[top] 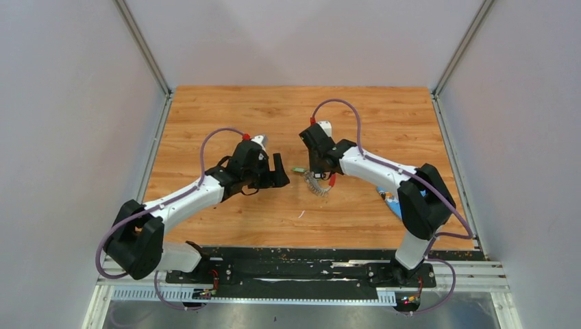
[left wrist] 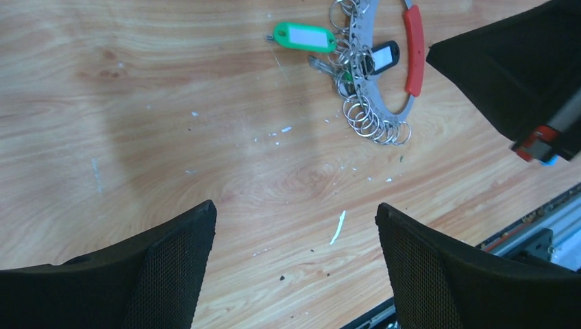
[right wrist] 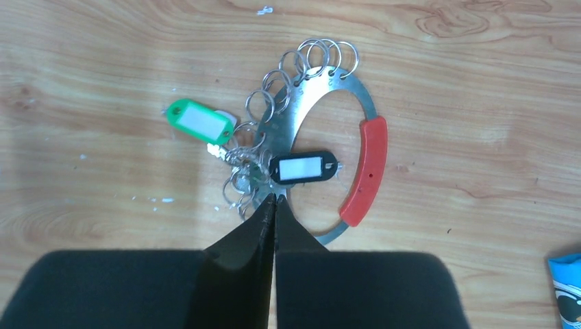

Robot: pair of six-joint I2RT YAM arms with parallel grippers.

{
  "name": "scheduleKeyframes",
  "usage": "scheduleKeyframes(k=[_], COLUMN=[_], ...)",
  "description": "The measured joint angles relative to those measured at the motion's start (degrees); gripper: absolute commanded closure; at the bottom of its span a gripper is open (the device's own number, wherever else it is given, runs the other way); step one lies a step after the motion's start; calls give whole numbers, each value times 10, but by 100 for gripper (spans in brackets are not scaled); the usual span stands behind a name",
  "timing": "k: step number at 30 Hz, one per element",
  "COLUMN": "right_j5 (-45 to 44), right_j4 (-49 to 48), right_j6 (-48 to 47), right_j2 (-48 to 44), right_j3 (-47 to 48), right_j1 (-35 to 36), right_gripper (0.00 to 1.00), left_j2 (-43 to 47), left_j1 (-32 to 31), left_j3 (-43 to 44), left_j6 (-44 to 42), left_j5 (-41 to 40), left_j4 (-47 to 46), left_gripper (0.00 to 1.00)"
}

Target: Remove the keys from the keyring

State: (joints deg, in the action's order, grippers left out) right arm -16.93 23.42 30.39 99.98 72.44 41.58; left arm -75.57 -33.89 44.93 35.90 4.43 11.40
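Observation:
The keyring [right wrist: 322,92] is a flat silver ring with a red sleeve [right wrist: 366,171], and several small split rings [right wrist: 322,51] line its edge. It lies on the wooden table, also in the top view [top: 316,185] and the left wrist view [left wrist: 366,86]. A green key [right wrist: 199,122] tag and a black one, with pale labels [right wrist: 303,168], hang on it; both also show in the left wrist view [left wrist: 303,38] [left wrist: 380,56]. My right gripper [right wrist: 275,199] is shut, its tips above the ring's near arc. My left gripper [left wrist: 294,212] is open and empty, above bare wood left of the ring.
A blue packet [right wrist: 567,288] lies right of the ring, near the right arm [top: 392,202]. White flecks and a white sliver [left wrist: 338,227] dot the wood. The black base rail [top: 301,264] runs along the table's near edge. White walls stand on three sides.

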Motion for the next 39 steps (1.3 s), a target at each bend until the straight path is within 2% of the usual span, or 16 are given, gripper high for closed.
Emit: scheduleKeyframes(k=[5,8,13,17,25,27,29,31,34,35,36,39], right_j5=[17,35,57,84,125,132,140,145,160,168,175,209], right_j4=[0,1,7,2,-13,-17,-19,-25,-36,-40,-45,-61], right_j6=[6,8,9,8,3,2,0,-1,-4,-5,-5,-8], right_j2=[-39,-60,-122,-177,-212,-212,-212,-209,-203,-199,-195,-180], right_j3=[-35,-85,-155,-186,-218,-223,-225,-225,-226,-226,-226,-228], right_j1=[-7,-42,-117,-159,-181,-181,-184,-187,-198,-203,-208,-224], right_gripper=[68,60,55,54,54,54,54,54,53,52,52,48], left_j2=[-38,-101,-197,-240,-370,-398,-418,-429,-439,-441,-441,-440], left_j1=[0,-8,-76,-120,-130,-132,-137,-142,-146,-146,-146,-141], left_j3=[2,51,185,254,338,361,382,399,412,415,418,414], left_j6=[24,24,16,29,61,62,63,64,67,68,65,65], left_j5=[30,26,-48,-98,-191,-201,-206,-211,-217,-218,-218,-204], left_j4=[-30,-22,26,50,109,122,128,130,133,131,127,114], left_gripper=[24,28,38,37,38,41,46,58,90,97,100,100])
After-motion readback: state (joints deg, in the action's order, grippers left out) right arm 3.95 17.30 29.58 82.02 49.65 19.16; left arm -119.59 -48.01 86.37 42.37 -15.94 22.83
